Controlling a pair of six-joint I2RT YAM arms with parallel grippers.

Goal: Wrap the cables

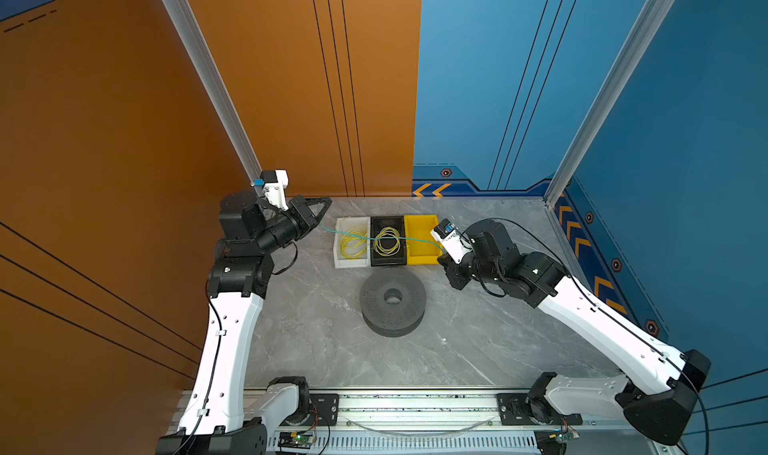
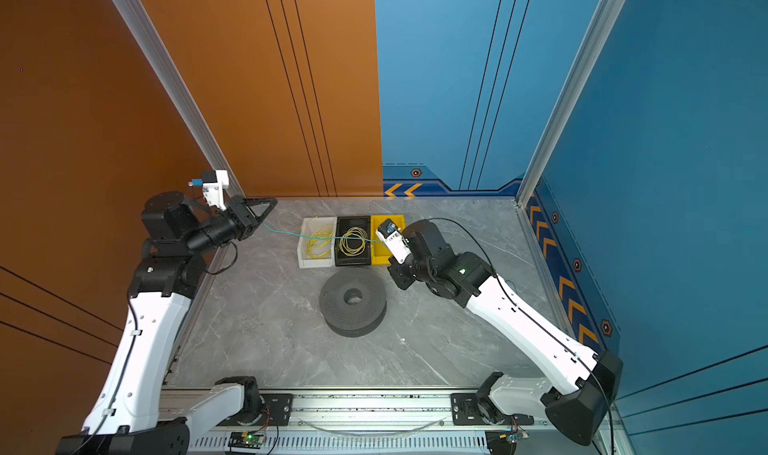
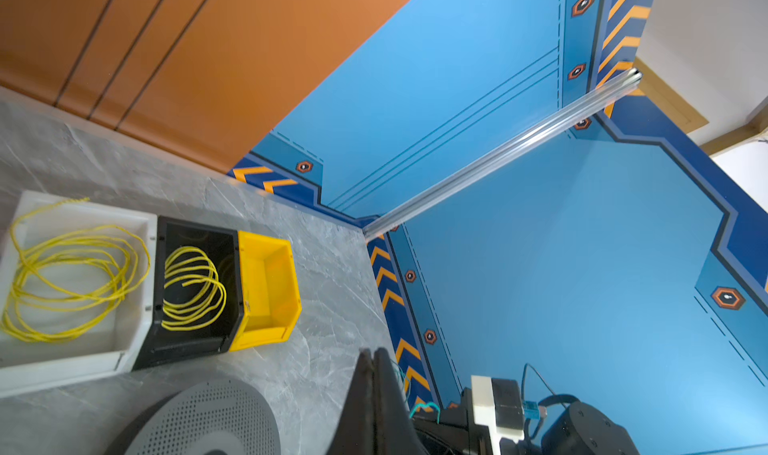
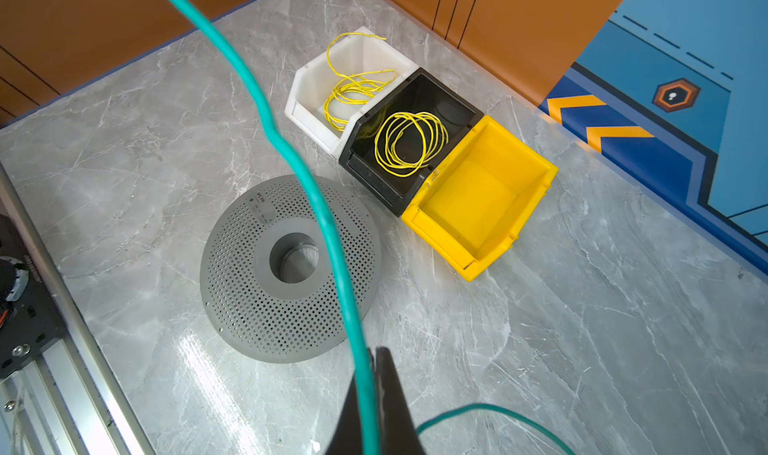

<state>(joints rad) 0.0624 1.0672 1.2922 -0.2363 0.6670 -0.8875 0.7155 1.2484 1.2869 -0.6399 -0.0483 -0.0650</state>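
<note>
Nearest you, a grey spool (image 1: 376, 305) lies flat in the middle of the marble table (image 1: 316, 349). Its perforated face is up, its hub hole is open, and nothing is wound on it. It probably sits there so that either arm can carry wire around it.

Just past the spool, on the right, your right gripper (image 4: 374, 353) has its fingers clenched on the teal wire (image 4: 328, 232). The right wrist view shows the wire passing between them, with a slack loop trailing behind.

Behind the spool, three bins stand side by side, touching. The white bin (image 1: 338, 241) and the black bin (image 1: 387, 219) each hold yellow wire coils (image 1: 387, 244). The yellow bin (image 1: 419, 226) holds nothing.

The teal wire hangs in the air above all three bins, running from the right gripper across to your left gripper (image 3: 371, 353), which is raised near the far left corner. Its fingers are pressed together. In both top views the wire leads straight into them, so I judge they pinch it, though the left wrist view shows only a scrap of teal beyond them.

Held at both ends, the wire is drawn nearly straight and clear of the bins, apparently ready to be brought to the spool. Wrapping has not yet begun.
</note>
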